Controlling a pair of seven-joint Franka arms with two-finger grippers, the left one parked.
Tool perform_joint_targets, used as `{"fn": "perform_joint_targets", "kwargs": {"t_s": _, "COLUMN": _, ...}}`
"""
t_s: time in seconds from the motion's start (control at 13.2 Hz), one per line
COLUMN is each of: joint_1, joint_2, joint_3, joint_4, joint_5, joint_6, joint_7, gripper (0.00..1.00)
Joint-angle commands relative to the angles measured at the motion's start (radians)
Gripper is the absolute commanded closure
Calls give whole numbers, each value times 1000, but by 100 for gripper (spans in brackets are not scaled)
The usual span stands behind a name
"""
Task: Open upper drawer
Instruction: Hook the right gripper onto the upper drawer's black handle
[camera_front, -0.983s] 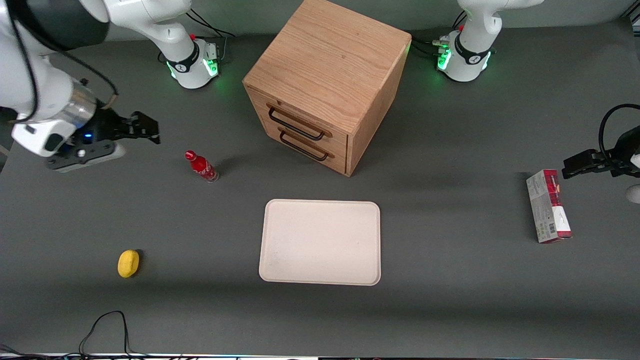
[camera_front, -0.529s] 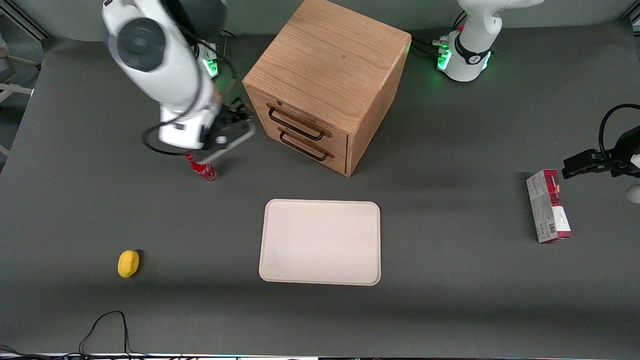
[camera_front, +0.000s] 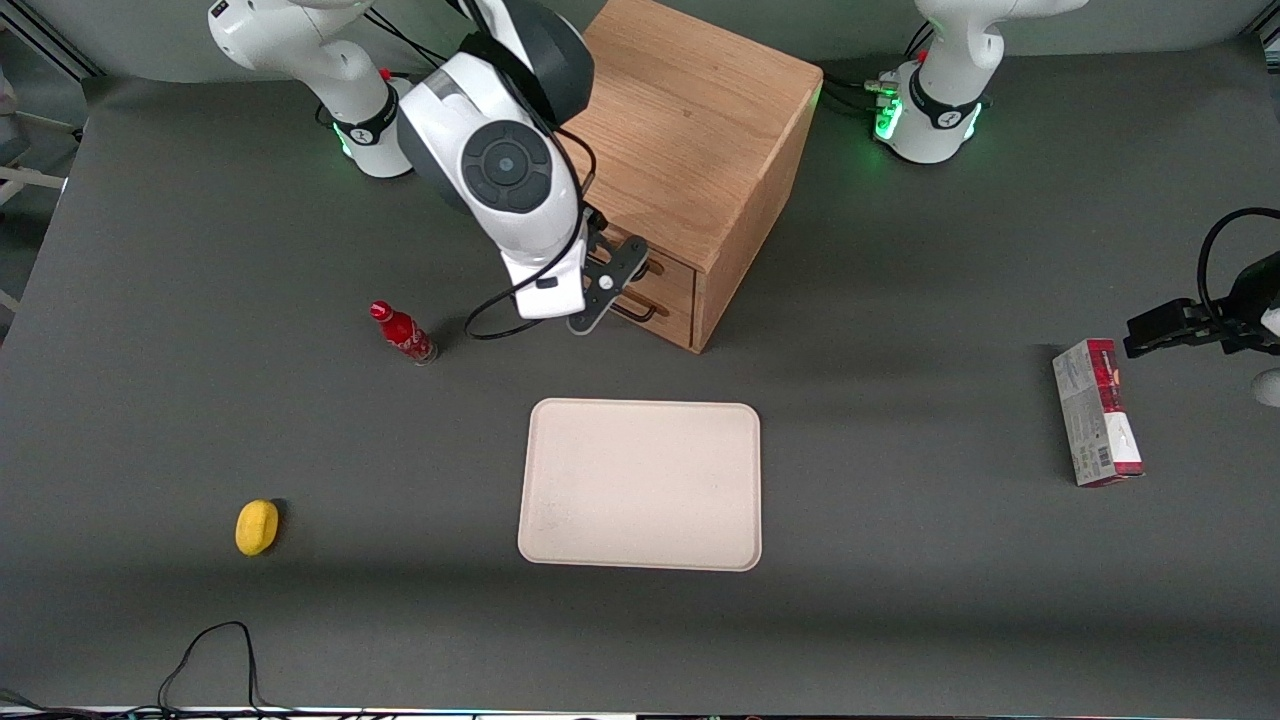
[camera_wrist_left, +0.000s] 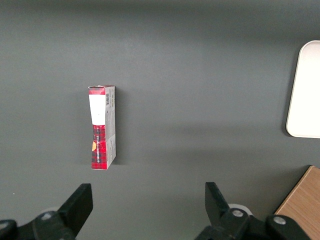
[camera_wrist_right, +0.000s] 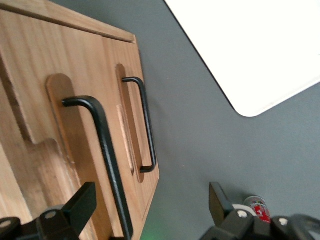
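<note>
The oak cabinet (camera_front: 690, 130) stands at the back middle of the table with both drawers shut. My right gripper (camera_front: 620, 265) is right in front of the drawer fronts and hides most of both handles in the front view. A strip of the upper drawer (camera_front: 676, 272) shows beside it. In the right wrist view the gripper (camera_wrist_right: 150, 205) is open and empty. The upper drawer's black handle (camera_wrist_right: 106, 155) runs between the two fingers, close to one finger (camera_wrist_right: 82, 202), and I see no contact. The lower drawer's handle (camera_wrist_right: 148, 131) lies nearer the table.
A red bottle (camera_front: 403, 333) stands close to the gripper toward the working arm's end. A cream tray (camera_front: 640, 485) lies nearer the front camera than the cabinet. A yellow lemon (camera_front: 256, 527) lies near the front. A red and white box (camera_front: 1095, 412) lies toward the parked arm's end.
The right arm has swung from the working arm's end of the table, past the red bottle, to the front of the cabinet's drawers. Nothing else has moved.
</note>
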Motion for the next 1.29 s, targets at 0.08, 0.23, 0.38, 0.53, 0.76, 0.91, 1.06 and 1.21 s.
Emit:
{"fn": "perform_joint_targets", "kwargs": {"t_s": 0.08, "joint_1": 22, "joint_2": 22, "joint_3": -6, "joint_4": -10, "joint_5": 19, "joint_6": -8, "joint_7": -38, "gripper": 0}}
{"fn": "perform_joint_targets", "kwargs": {"t_s": 0.23, "joint_1": 22, "joint_2": 17, "joint_3": -6, "joint_4": -35, "joint_5": 20, "joint_6": -14, "joint_7": -46, "gripper": 0}}
{"fn": "perform_joint_targets", "kwargs": {"t_s": 0.38, "joint_1": 22, "joint_2": 10, "joint_3": -6, "joint_4": -52, "joint_5": 20, "joint_6": -14, "joint_7": -77, "gripper": 0}}
{"fn": "perform_joint_targets", "kwargs": {"t_s": 0.53, "joint_1": 22, "joint_2": 10, "joint_3": -6, "joint_4": -67, "joint_5": 19, "joint_6": -10, "joint_7": -83, "gripper": 0}}
{"fn": "perform_joint_targets", "kwargs": {"t_s": 0.76, "joint_1": 12, "joint_2": 11, "joint_3": -15, "joint_4": -67, "joint_5": 19, "joint_6": -8, "joint_7": -110, "gripper": 0}}
{"fn": "perform_joint_targets", "kwargs": {"t_s": 0.91, "joint_1": 5, "joint_2": 16, "joint_3": -17, "joint_4": -67, "joint_5": 19, "joint_6": -5, "joint_7": -127, "gripper": 0}}
{"fn": "perform_joint_targets", "kwargs": {"t_s": 1.06, "joint_1": 3, "joint_2": 19, "joint_3": -17, "joint_4": -76, "joint_5": 19, "joint_6": 0, "joint_7": -126, "gripper": 0}}
{"fn": "perform_joint_targets", "kwargs": {"t_s": 1.21, "joint_1": 3, "joint_2": 17, "joint_3": -17, "joint_4": -99, "joint_5": 19, "joint_6": 27, "joint_7": -127, "gripper": 0}}
